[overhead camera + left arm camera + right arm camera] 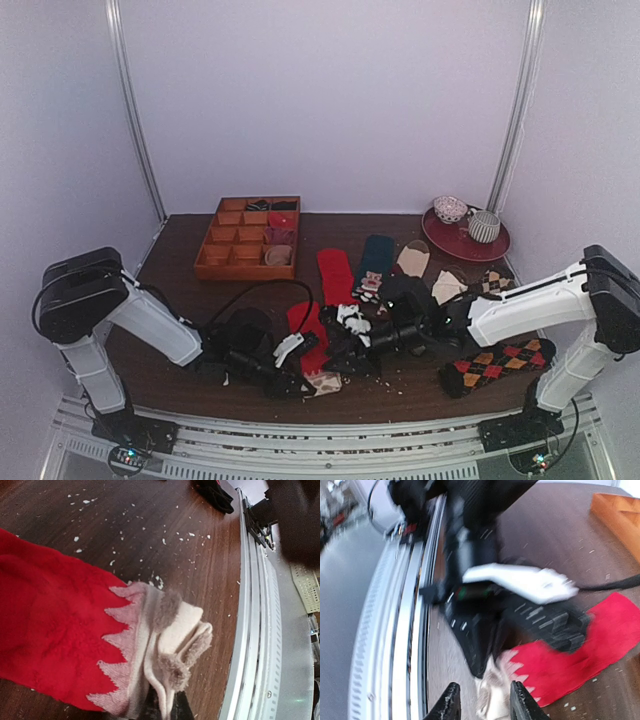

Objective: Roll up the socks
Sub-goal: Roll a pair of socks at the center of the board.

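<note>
The left gripper (165, 704) is closed on the red sock with the cream zigzag end (50, 630). It pinches the folded cream cuff with its grey fuzzy tufts. The sock's red body lies flat on the surface (180, 250), near the middle of the front edge. The right gripper (485, 686) faces it from the right with its 2 fingers (451, 702) parted and that same cream end between them. Through the blur I cannot tell whether they touch the cloth. White flecks (125, 535) dot the wood around this sock.

Toward the middle of the surface, 1 second red sock (335, 272) lies flat, with 1 dark teal sock (377, 255) just beside it on its right. Further right come 1 beige sock (413, 258) and 1 cream sock (447, 285). A long argyle sock (497, 362) lies near the front right corner. A smaller argyle piece (492, 282) sits at the right edge, partly behind the right arm. That makes 7 socks in view.

At the back left stands 1 wooden tray (205, 265) of compartments. In the back right corner 1 red plate (470, 248) carries 2 small cups (450, 208).
</note>
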Available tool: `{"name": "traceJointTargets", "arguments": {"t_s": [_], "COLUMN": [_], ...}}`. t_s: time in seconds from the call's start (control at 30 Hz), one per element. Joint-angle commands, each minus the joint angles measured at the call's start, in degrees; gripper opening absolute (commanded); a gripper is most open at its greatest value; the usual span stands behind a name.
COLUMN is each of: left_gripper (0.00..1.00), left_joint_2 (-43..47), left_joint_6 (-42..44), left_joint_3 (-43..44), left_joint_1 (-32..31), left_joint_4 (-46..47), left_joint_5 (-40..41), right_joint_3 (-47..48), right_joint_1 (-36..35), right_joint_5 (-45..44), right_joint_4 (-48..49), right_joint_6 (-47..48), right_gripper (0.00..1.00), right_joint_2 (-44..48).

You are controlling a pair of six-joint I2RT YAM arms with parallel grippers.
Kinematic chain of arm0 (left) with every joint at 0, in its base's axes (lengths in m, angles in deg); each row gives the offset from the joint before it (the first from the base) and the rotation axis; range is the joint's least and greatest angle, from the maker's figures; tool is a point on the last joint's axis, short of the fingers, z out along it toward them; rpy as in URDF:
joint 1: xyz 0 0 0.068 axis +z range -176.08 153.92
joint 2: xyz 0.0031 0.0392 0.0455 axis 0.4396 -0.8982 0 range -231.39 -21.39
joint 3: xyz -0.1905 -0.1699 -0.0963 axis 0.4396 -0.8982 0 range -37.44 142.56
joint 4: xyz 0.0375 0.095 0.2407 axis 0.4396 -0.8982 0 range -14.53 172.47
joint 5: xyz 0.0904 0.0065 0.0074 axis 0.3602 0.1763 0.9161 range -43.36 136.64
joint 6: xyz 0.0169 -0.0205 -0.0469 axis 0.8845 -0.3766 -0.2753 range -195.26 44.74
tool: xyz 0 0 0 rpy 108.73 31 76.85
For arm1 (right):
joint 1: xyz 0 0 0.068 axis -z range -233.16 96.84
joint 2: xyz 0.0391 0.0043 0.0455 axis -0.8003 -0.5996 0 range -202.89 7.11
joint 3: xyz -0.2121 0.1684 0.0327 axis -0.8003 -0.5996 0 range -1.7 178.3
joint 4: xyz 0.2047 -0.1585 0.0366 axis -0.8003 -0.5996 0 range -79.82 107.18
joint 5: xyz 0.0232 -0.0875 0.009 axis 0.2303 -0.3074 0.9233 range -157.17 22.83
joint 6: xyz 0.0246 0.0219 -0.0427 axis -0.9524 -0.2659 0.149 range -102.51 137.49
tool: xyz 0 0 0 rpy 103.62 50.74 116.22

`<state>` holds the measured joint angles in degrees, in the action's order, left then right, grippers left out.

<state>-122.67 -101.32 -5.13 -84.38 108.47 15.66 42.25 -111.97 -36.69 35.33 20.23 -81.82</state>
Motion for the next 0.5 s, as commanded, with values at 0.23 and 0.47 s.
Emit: {"name": "traceJointTargets", "arguments": {"t_s": [0.23,0.47], "left_gripper": [0.00,0.00], "left_joint_2": [-4.28,-4.37], "left_joint_6": [-1.27,-1.18], "left_joint_3": [-2.73,-2.81], "left_joint_1": [-0.14,-0.14], "left_joint_4": [-15.73,-15.64], "left_joint_5": [-1.15,-0.69], "right_joint_3": [-4.43,-2.65], "right_joint_1": [-5.74,-6.97], "right_joint_5": [-9.27,-9.98], "right_joint_4": [1.09,0.48], "right_joint_6": [17.15,18.01], "right_gripper": [0.37,0.37], "right_joint_2": [-3.72,-7.07]}}
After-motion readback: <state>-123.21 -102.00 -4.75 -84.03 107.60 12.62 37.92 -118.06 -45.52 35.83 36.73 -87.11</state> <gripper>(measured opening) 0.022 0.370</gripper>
